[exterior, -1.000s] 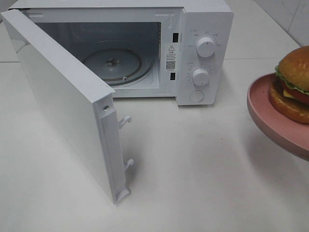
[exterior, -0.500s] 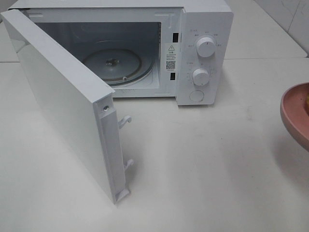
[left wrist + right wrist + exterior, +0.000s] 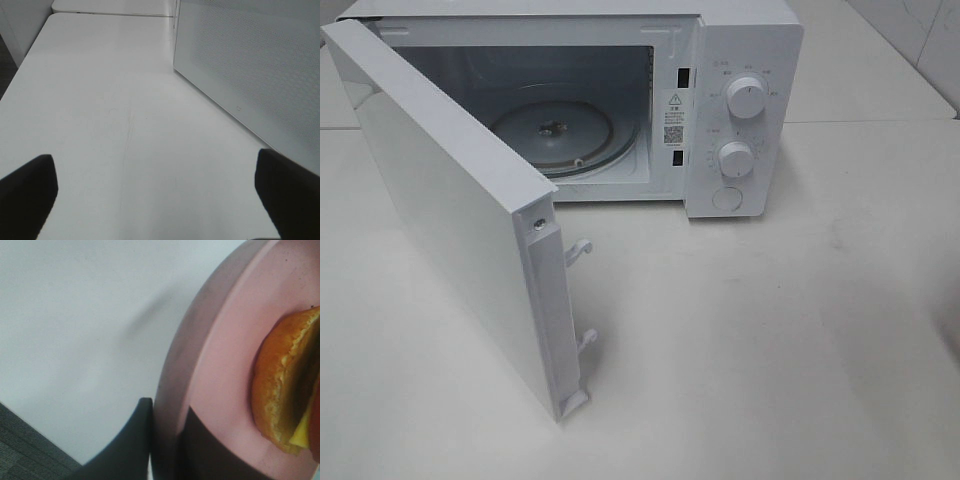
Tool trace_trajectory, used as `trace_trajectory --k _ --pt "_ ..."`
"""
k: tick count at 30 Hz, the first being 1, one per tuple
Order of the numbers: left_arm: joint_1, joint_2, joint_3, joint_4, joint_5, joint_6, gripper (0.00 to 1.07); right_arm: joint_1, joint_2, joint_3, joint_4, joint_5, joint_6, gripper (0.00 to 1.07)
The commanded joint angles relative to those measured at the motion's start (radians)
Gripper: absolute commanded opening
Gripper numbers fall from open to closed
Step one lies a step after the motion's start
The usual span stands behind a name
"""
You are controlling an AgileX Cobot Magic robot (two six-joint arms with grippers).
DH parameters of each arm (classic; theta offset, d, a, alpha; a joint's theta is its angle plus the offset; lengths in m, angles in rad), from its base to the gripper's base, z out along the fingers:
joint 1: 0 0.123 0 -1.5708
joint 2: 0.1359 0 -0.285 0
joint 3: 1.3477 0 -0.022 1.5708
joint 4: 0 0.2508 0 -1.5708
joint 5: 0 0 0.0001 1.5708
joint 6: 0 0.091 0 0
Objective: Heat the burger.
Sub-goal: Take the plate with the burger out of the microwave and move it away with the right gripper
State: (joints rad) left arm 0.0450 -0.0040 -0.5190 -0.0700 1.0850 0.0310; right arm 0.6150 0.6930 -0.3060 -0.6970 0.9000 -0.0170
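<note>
Black fingers [image 3: 135,440] of the right gripper [image 3: 167,445] are clamped on the rim of the pink plate [image 3: 220,365], one finger on each face. The burger [image 3: 287,390] sits on that plate, close to the grip, bun edge and yellow filling visible. Left gripper [image 3: 155,192] has its jaws wide apart above the white table [image 3: 110,100], holding nothing, beside the open microwave door [image 3: 460,210]. The microwave [image 3: 740,110] shows a bare glass turntable [image 3: 565,130].
</note>
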Motion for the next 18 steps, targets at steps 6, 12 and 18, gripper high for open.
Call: trace_trajectory --k 6,12,18 --pt "-0.002 -0.016 0.002 0.000 -0.013 -0.001 1.00 -0.002 0.100 -0.036 -0.120 0.023 0.178 0.00" --pt "-0.002 -0.016 0.002 0.000 -0.013 -0.001 1.00 -0.002 0.248 -0.091 -0.146 0.023 0.397 0.00" --pt "-0.002 -0.016 0.002 0.000 -0.013 -0.001 1.00 -0.002 0.411 -0.157 -0.168 0.055 0.597 0.00"
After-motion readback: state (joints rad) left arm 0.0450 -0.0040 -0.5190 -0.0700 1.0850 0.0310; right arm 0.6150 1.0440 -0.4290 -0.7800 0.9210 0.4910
